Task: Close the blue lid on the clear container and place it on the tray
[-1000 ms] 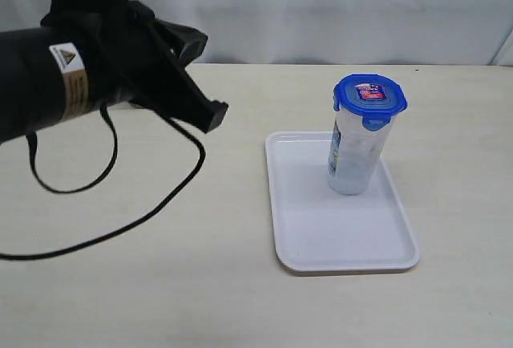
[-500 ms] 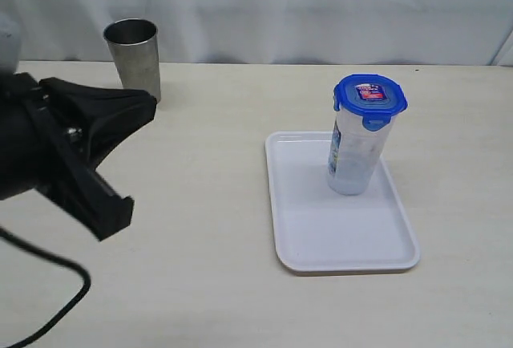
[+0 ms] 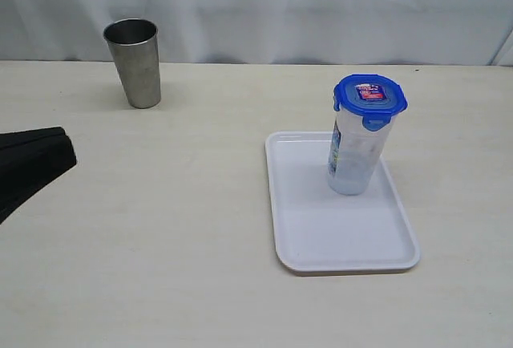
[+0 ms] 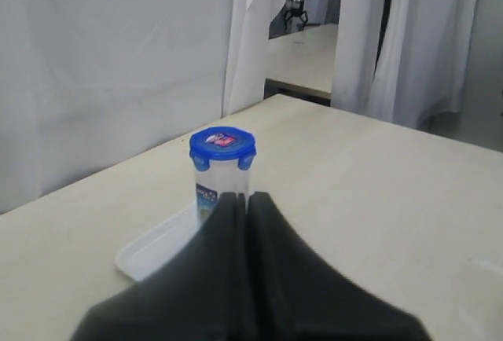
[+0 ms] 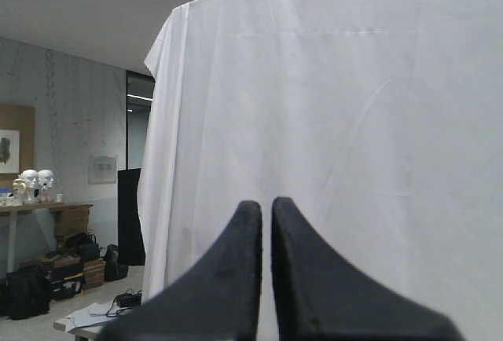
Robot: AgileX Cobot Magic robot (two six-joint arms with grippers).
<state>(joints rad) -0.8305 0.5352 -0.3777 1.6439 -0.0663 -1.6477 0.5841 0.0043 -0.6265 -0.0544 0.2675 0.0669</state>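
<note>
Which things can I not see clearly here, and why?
- Lid label text: too small, exterior and left wrist views.
- Lid flaps, latched or not: too small, same views.
- Tray: mostly behind the left gripper, left wrist view.
- Left gripper: cut off by the edge, exterior view.
- Table: absent from right wrist view; only right gripper, curtain and the room behind.

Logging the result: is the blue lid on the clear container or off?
On. The blue lid sits flat atop the clear container, covering its mouth. Whether its flaps are latched: cannot tell.
</note>
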